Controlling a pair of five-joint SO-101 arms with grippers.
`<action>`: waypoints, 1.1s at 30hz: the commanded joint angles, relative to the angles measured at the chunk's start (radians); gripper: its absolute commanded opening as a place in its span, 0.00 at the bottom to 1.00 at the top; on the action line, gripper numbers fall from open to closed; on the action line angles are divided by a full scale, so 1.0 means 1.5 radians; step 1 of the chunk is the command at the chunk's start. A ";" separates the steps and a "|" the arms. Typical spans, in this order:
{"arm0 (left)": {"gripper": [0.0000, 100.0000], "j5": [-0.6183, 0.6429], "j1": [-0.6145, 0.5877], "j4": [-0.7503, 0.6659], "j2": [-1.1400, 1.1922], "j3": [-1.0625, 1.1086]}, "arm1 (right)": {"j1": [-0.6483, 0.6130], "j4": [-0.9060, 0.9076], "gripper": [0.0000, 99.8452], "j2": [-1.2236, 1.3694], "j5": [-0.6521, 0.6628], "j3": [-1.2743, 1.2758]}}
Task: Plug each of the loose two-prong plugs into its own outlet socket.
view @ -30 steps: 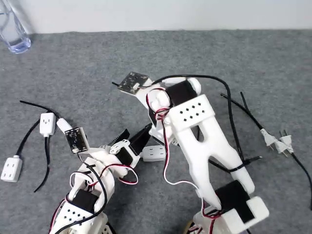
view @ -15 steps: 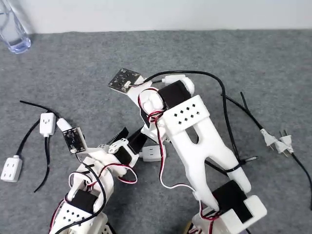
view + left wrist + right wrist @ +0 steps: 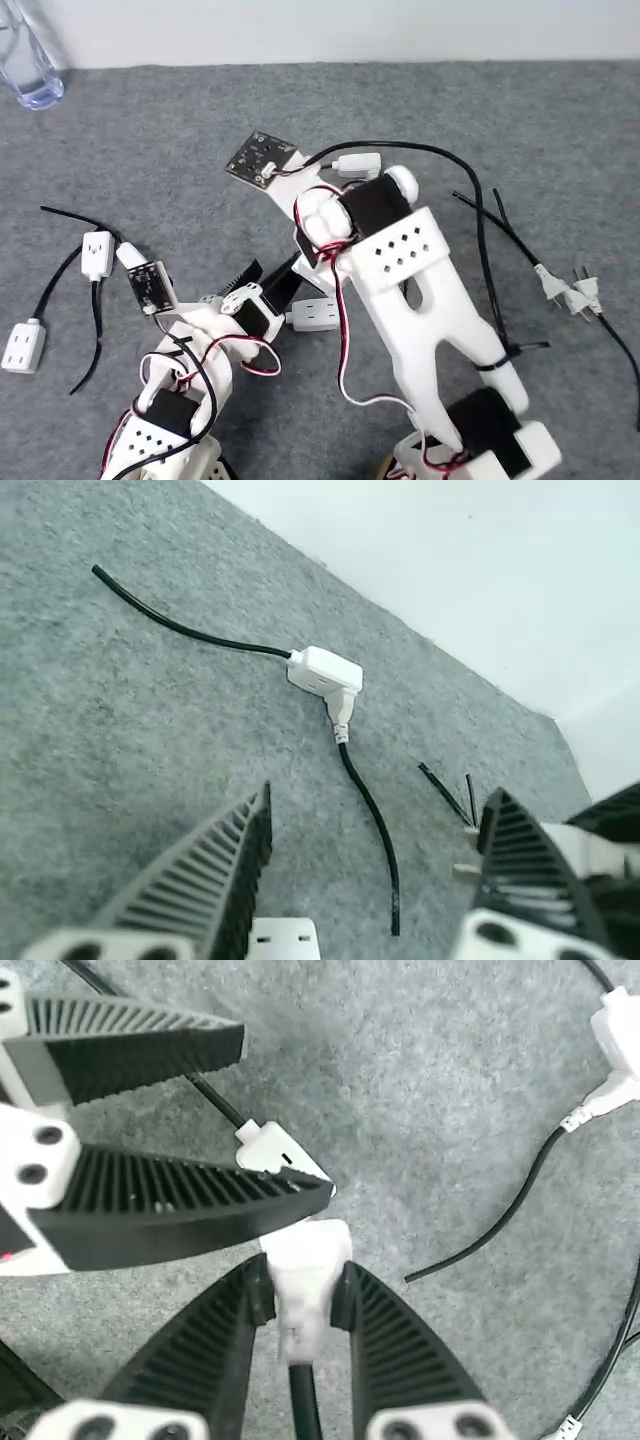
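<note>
When I look down from the high camera, I see the left gripper point(image 3: 280, 272) low over the grey carpet point(image 3: 180, 130), black fingers spread. A white socket point(image 3: 315, 315) lies just beside it, at the edge of the right arm point(image 3: 400, 250). Three loose plugs point(image 3: 568, 290) lie together well off to the right. Far to the left are three bare sockets, and a joined socket point(image 3: 100, 254) with a plug already in it sits partly behind the right arm.

Through the left wrist camera, the left gripper point(image 3: 380, 800) gapes wide, and the socket point(image 3: 283, 940) rests on the carpet down between its fingers. The joined socket point(image 3: 325, 670) lies beyond.

Through the right wrist camera, the right gripper point(image 3: 303, 1265) pinches a white plug point(image 3: 300, 1300), its black cord trailing back between the fingers. The plug's front end is right up against one finger of the left gripper point(image 3: 283, 1110), and the socket point(image 3: 275, 1150) lies just past that finger.
</note>
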 commanded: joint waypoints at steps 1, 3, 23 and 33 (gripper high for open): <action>0.32 -0.002 0.003 0.008 0.003 -0.004 | -0.022 0.027 0.01 -0.041 -0.010 -0.014; 0.32 -0.002 0.003 0.008 0.003 -0.004 | -0.021 0.027 0.01 -0.041 -0.011 -0.014; 0.32 0.002 -0.097 0.008 0.002 -0.014 | 0.059 0.024 0.01 -0.037 0.154 0.017; 0.32 -0.081 -0.305 0.160 0.002 -0.005 | 0.058 -0.018 0.01 0.043 0.333 0.057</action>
